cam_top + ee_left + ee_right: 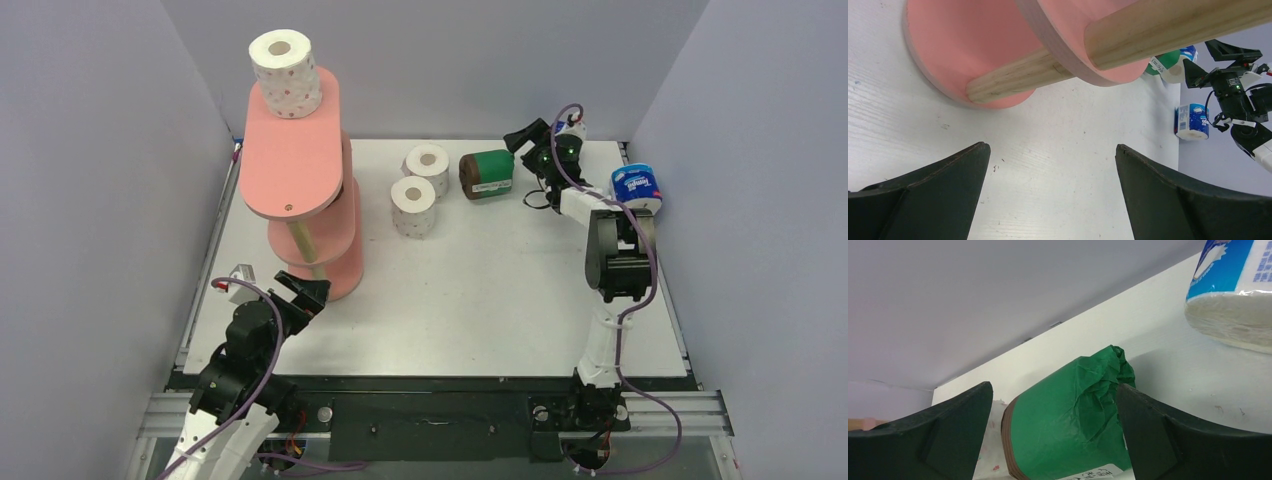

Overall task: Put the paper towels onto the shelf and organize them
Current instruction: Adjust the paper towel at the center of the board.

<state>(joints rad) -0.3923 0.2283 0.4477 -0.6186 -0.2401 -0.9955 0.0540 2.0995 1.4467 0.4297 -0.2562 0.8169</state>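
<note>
The pink shelf stands at the left of the table, and a white red-dotted roll sits upright on its top board. Two pale rolls stand on the table beside it. A green-wrapped brown roll lies on its side at the back. My right gripper is open, its jaws just to the right of that green roll. A blue-white roll sits at the right edge. My left gripper is open and empty, well above the table in front of the shelf's bottom board.
Grey walls close the table in on the left, back and right. The shelf's wooden post slants just ahead of my left fingers. In the right wrist view the blue-white roll is close by at the upper right.
</note>
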